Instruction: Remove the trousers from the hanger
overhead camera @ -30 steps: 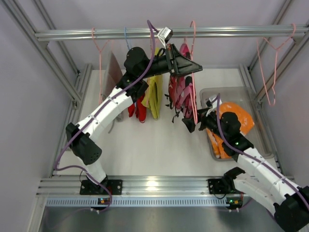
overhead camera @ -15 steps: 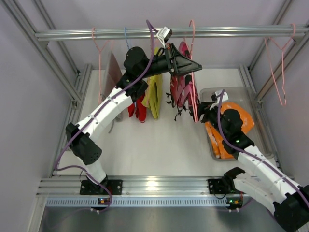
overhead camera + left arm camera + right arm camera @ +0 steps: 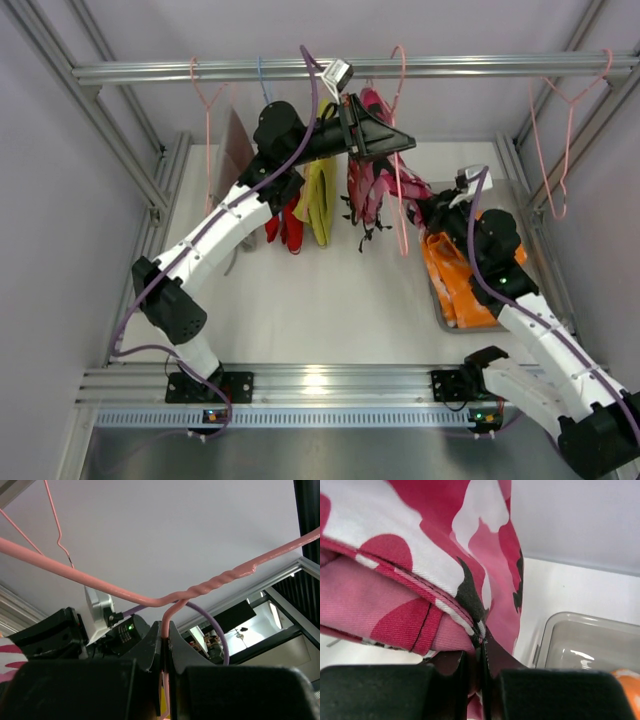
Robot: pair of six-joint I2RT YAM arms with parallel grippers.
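Right claw (image 3: 481, 655) nipping trousers (image 3: 395, 580), left claw (image 3: 165, 632) — hanger (image 3: 220, 582)

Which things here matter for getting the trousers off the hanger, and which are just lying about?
Job: pink camouflage trousers, pink hanger, left gripper, right gripper, orange trousers, clear bin.
Lying about: yellow garment, red garment, empty pink hanger.
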